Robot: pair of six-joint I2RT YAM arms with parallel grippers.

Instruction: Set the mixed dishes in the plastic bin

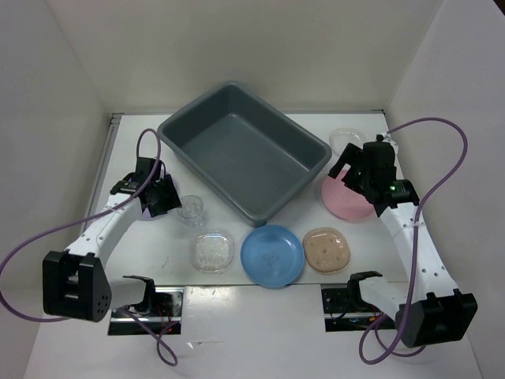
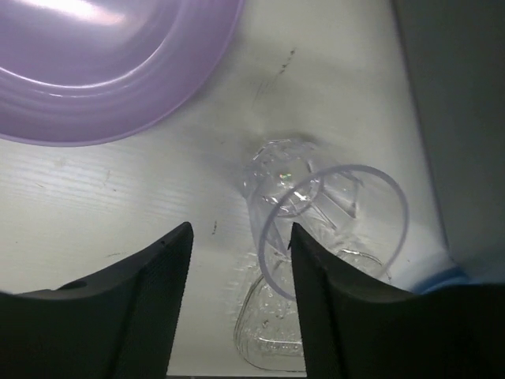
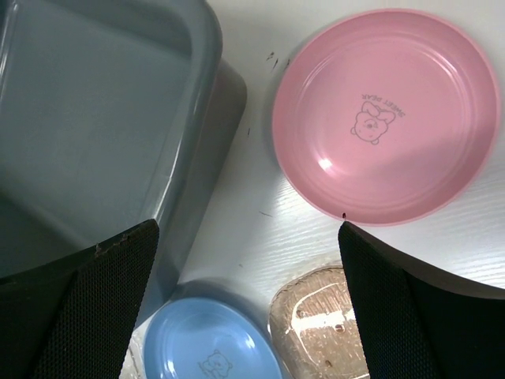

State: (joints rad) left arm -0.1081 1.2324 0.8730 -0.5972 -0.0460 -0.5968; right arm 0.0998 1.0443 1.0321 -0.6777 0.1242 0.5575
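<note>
The dark grey plastic bin [image 1: 193, 130] stands empty at the table's middle back; its wall also shows in the right wrist view [image 3: 95, 118]. My left gripper [image 1: 168, 202] is open, just left of the small clear cup [image 1: 192, 209]. In the left wrist view the cup [image 2: 327, 213] stands by the right finger, its rim partly between the jaws [image 2: 241, 260], with a lavender plate [image 2: 102, 63] beyond it. My right gripper [image 1: 352, 175] is open and empty above the pink plate [image 1: 347, 201]. The right wrist view shows the pink plate [image 3: 387, 118] at the upper right.
A clear square dish [image 1: 213, 251], a blue plate [image 1: 272, 255] and a tan rounded-square dish [image 1: 326, 249] lie in a row at the front. Another clear dish [image 1: 345, 140] sits at the back right. White walls close in the table on three sides.
</note>
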